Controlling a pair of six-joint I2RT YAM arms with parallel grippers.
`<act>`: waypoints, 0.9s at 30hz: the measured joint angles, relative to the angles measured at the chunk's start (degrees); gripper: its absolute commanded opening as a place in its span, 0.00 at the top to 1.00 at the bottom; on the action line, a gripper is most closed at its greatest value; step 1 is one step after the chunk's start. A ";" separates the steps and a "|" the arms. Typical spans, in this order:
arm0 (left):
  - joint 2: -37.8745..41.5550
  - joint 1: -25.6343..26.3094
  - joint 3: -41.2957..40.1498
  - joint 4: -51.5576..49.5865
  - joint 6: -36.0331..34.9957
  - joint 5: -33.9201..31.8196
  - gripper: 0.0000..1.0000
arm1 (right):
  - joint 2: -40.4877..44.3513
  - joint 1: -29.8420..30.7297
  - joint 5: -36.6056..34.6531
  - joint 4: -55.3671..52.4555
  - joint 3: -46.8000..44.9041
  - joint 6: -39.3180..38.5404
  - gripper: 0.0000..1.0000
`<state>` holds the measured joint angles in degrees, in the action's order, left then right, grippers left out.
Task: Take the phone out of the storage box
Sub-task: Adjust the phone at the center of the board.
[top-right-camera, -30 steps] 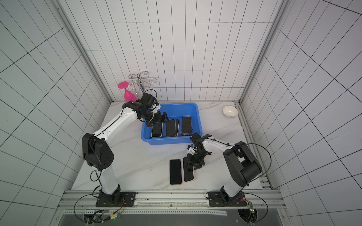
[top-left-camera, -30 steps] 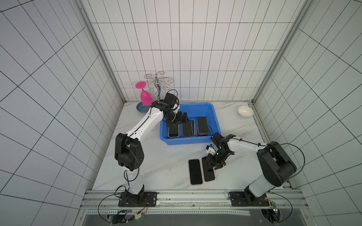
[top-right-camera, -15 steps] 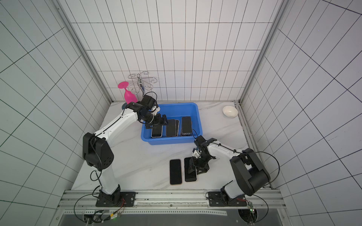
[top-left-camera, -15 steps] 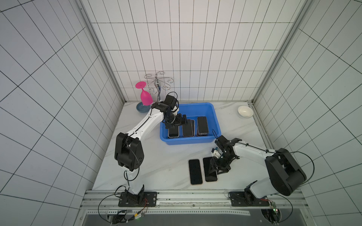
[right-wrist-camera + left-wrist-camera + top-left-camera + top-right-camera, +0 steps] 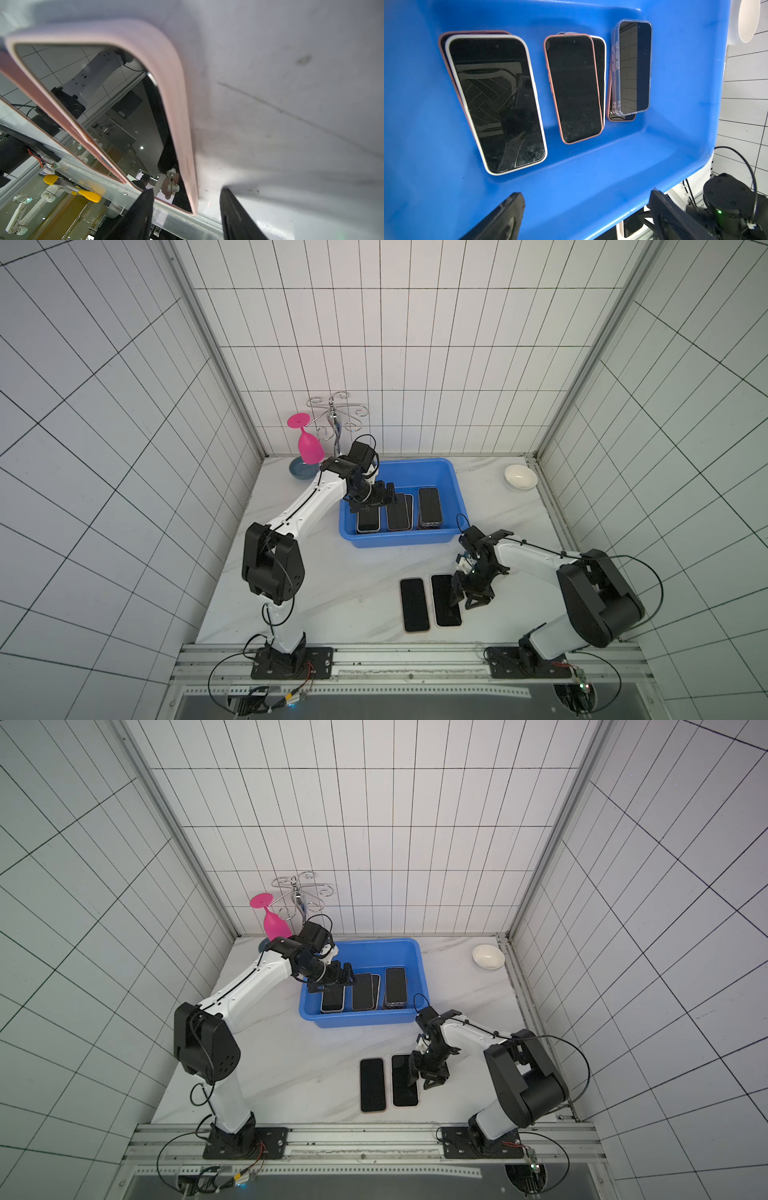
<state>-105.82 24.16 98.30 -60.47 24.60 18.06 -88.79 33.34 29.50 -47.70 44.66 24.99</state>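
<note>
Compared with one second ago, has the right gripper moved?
Yes. The right gripper has shifted to the right. It now straddles the outer edge of a laid-out phone.

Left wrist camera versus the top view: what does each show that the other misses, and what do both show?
Only the left wrist view: the case colours, a white-cased phone and a pink-cased phone, each lying on another. Only a top view: two phones on the table, the right gripper open astride one's edge. Both: the storage box, its three piles, the white bowl.
</note>
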 measured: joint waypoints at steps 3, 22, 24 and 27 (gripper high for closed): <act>0.07 0.00 -0.46 0.63 0.02 -0.55 0.02 | -0.90 0.52 -0.55 0.87 1.11 0.37 0.48; -0.09 0.00 -3.13 2.56 1.09 -3.54 0.02 | -1.57 8.11 0.09 3.45 1.51 3.32 0.52; -0.28 0.00 -3.08 2.58 1.33 -4.15 0.02 | -1.99 8.81 0.35 3.58 1.51 3.30 0.54; -0.98 0.00 -2.82 2.54 1.38 -5.16 0.02 | -2.99 9.53 1.75 3.52 1.53 3.32 0.54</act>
<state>-106.80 24.16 95.48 -57.93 25.98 12.91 -91.79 42.87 31.24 -44.18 46.19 28.32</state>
